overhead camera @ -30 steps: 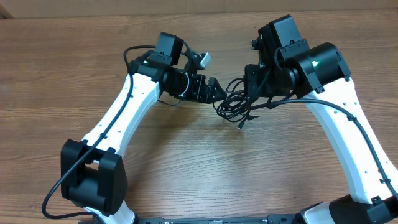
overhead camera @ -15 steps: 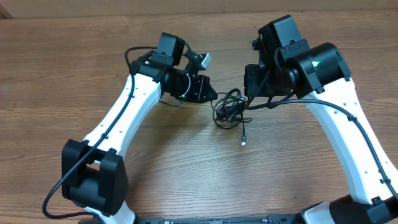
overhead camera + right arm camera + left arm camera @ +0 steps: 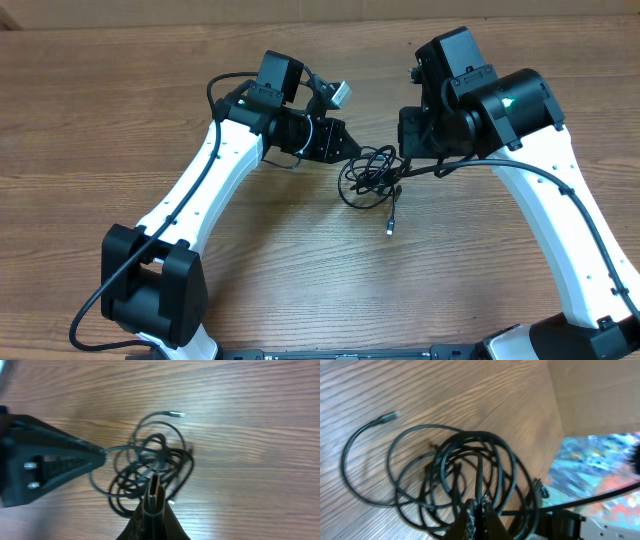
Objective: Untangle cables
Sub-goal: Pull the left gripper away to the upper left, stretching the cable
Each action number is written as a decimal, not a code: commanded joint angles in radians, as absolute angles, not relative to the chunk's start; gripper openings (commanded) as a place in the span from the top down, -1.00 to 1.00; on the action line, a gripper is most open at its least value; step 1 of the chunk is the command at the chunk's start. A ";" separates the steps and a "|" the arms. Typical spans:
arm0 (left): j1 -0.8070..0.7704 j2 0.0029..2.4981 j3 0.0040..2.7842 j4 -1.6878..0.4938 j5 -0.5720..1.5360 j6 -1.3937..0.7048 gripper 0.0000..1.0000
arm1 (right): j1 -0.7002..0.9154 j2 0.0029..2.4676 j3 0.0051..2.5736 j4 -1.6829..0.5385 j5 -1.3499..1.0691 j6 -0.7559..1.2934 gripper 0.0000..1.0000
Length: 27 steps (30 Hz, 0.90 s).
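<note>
Overhead view: we are locating the cables as a single knotted bundle of black loops between the two arms, well above the surface, with one plug end trailing out toward the robot base. We are reading the left pincer as pressed together on one strand at the bundle's left edge. We are reading the right pincer as pressed together on another strand at its right edge. Judging from this, we are setting up an outward pull.

Caution: we are gripping strands whose routing through the knot is not readable here. If both strands are passing through the same loops, pulling apart risks tightening the knot instead of opening it. A thin strand may also slip from the closed fingertips, dropping the bundle, and the trailing plug may snag a loop.
</note>
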<state>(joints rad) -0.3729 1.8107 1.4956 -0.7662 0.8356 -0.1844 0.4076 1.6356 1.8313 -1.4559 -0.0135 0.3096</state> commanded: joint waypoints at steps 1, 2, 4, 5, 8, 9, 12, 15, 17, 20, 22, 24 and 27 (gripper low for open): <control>-0.371 1.814 1.499 -0.739 0.937 -0.180 0.92 | 0.408 1.603 1.862 -1.469 0.071 0.311 0.92; -0.371 1.814 1.499 -0.735 0.941 -0.180 0.91 | 0.408 1.603 1.862 -1.473 0.080 0.311 0.92; -0.369 1.814 1.499 -0.727 0.970 -0.180 0.92 | 0.408 1.603 1.861 -1.480 0.117 0.327 0.92; -0.367 1.814 1.501 -0.723 0.995 -0.180 0.92 | 0.408 1.603 1.860 -1.486 0.156 0.355 0.92; -0.350 1.814 1.505 -0.685 1.133 -0.181 0.91 | 0.408 1.603 1.858 -1.519 0.269 0.448 0.92; -0.339 1.814 1.511 -0.669 1.191 -0.185 0.91 | 0.407 1.603 1.858 -1.539 0.299 0.480 0.92; -0.305 1.814 1.541 -0.635 1.314 -0.229 0.91 | 0.397 1.603 1.858 -1.573 0.313 0.503 0.92; -0.274 1.814 1.599 -0.616 1.430 -0.264 0.92 | 0.383 1.603 1.858 -1.582 0.314 0.502 0.92; -0.260 1.814 1.654 -0.615 1.488 -0.279 0.91 | 0.372 1.603 1.857 -1.581 0.314 0.502 0.92; -0.241 1.814 1.754 -0.615 1.544 -0.296 0.92 | 0.348 1.603 1.856 -1.589 0.319 0.502 0.92; -0.220 1.813 1.824 -0.616 1.547 -0.311 0.91 | 0.321 1.603 1.856 -1.617 0.365 0.511 0.92; -0.184 1.810 1.894 -0.616 1.546 -0.324 0.92 | 0.279 1.603 1.856 -1.670 0.475 0.595 0.92; -0.131 1.804 1.951 -0.616 1.544 -0.342 0.92 | 0.211 1.602 1.853 -1.693 0.562 0.653 0.92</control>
